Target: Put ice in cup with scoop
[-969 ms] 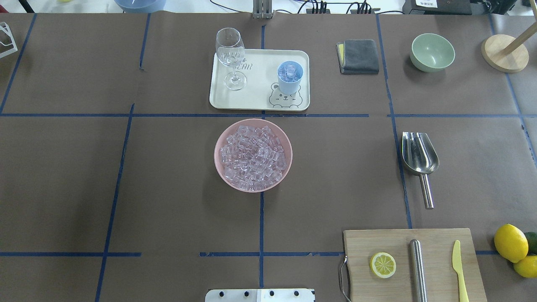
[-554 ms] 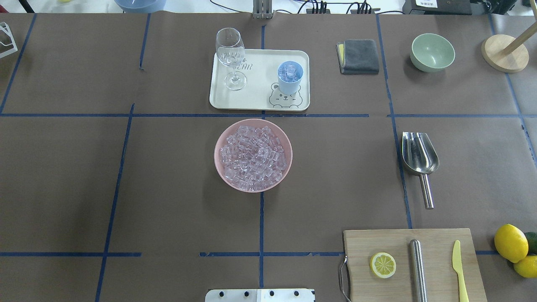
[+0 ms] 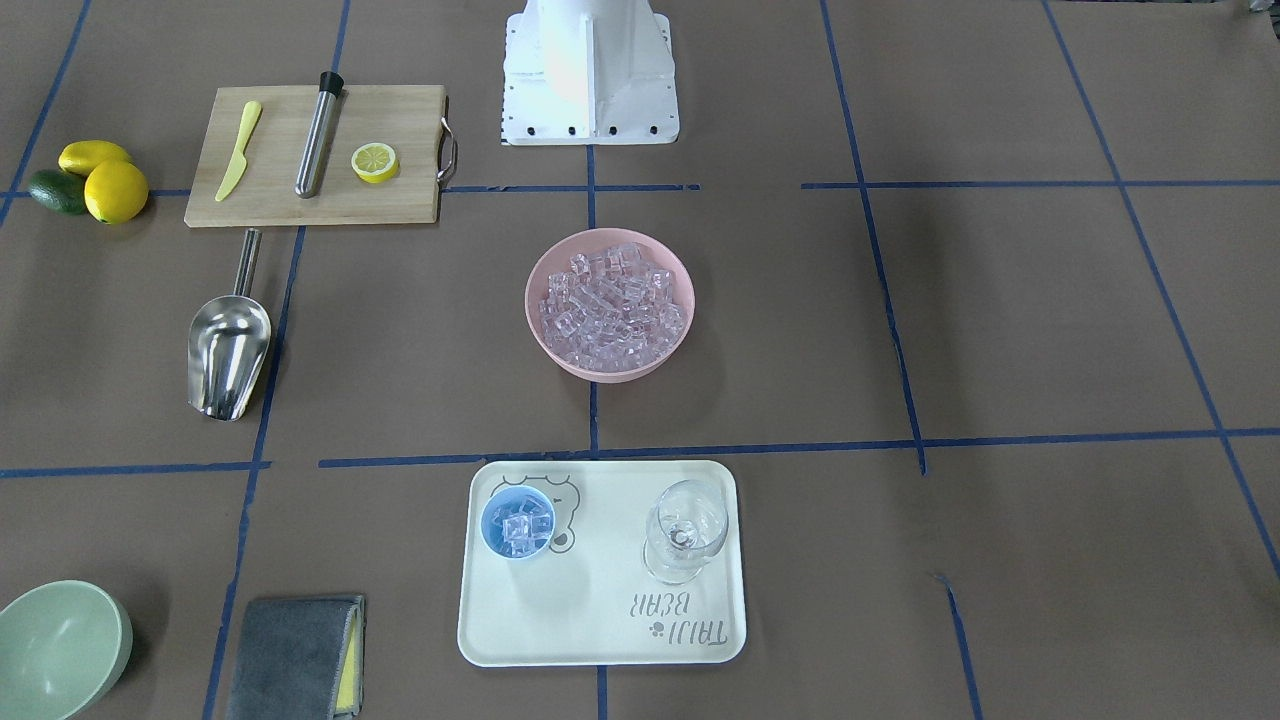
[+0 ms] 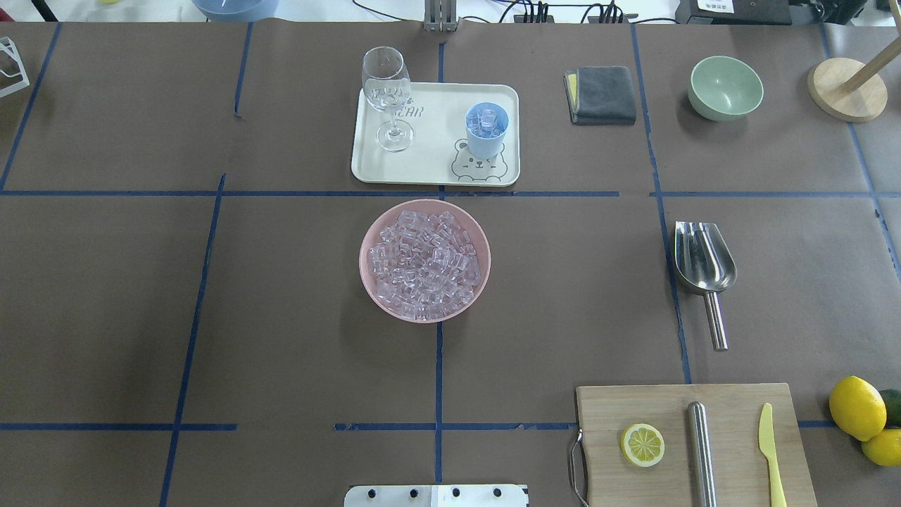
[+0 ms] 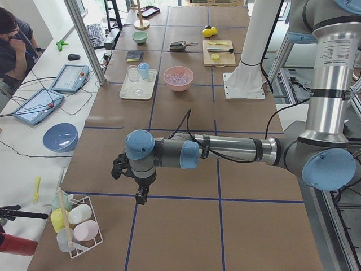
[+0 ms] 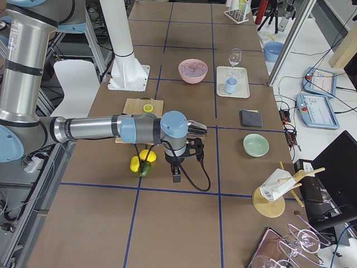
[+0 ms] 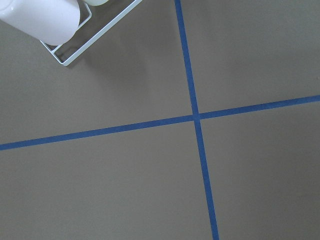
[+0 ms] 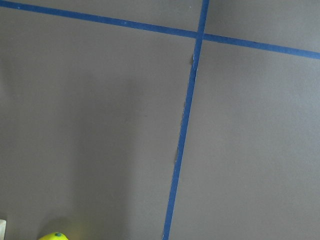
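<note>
L gripper [image 5: 140,195], R gripper [image 6: 175,175]: side views only, open or shut cannot be told.

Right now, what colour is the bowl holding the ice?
Pink. The bowl shows best in the overhead exterior view.

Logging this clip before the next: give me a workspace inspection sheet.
Surface: brown paper table, blue tape grid.
Job's things: ice heaped in a pink bowl; cup on the tray, some cubes inside; scoop lying empty on the table, no gripper near.
Clutter: stemmed glass, grey cloth, green bowl, cutting board carrying lemon slice, steel cylinder, yellow knife.
Grippers: left gripper and right gripper hang over the table's ends; open or shut cannot be told.
Cables: arm cable along the left arm; looped cable by the right gripper.
Surroundings: operator at a side bench; cup rack.
</note>
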You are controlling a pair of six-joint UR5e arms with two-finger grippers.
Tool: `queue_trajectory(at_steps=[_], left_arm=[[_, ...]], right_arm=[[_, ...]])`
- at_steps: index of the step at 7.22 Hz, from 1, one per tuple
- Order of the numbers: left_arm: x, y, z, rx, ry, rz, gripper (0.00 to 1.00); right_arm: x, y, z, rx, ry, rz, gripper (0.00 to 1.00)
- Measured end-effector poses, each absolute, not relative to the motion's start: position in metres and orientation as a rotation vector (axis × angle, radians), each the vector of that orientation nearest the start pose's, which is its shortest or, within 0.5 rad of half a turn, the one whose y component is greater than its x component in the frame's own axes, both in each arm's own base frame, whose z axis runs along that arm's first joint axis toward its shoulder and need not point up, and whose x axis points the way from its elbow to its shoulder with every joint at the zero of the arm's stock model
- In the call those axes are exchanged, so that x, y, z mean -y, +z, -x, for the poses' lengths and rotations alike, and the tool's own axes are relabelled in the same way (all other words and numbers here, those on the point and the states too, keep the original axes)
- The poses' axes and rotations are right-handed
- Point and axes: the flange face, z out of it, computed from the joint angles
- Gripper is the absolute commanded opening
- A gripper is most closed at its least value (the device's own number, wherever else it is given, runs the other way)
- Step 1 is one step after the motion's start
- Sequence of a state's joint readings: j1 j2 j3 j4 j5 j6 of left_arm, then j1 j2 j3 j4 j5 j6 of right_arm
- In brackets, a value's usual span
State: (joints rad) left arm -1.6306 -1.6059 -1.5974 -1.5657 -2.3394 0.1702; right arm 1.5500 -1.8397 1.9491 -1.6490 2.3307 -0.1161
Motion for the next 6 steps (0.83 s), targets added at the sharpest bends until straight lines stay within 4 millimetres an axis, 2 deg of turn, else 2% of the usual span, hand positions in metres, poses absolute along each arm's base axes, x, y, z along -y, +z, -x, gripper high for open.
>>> queue_trajectory(at_steps=[6], left_arm=[[0.5013, 0.6229, 0.0940, -0.759, 0.131, -0.153, 1.00]], right_arm=[[0.3799, 0.5990, -0.0565, 0.759, -0.142, -0.065, 1.00]])
